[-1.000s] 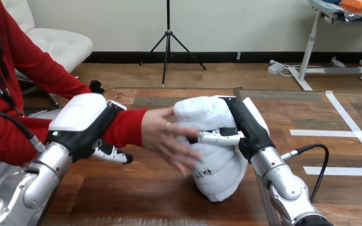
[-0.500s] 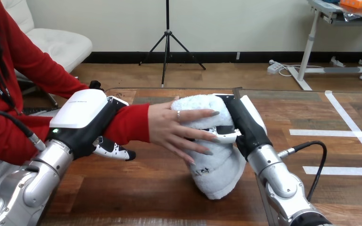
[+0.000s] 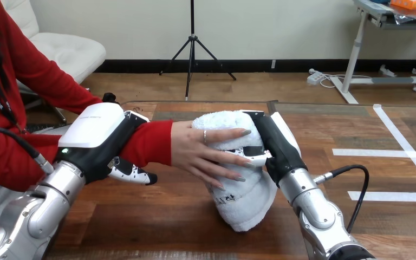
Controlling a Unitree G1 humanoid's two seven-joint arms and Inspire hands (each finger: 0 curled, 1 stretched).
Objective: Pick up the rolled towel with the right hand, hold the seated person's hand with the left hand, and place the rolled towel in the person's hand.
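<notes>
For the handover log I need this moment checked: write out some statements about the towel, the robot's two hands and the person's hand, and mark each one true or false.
1. The right hand has its fingers curled round the rolled towel. True.
2. The person's hand is held apart from the towel. False: it lies on the towel with its fingers spread.
3. The left hand is wrapped round the person's red-sleeved forearm. True.
4. The towel is dark blue. False: it is white.
5. The left hand touches the towel. False: it sits back along the forearm, apart from the towel.
</notes>
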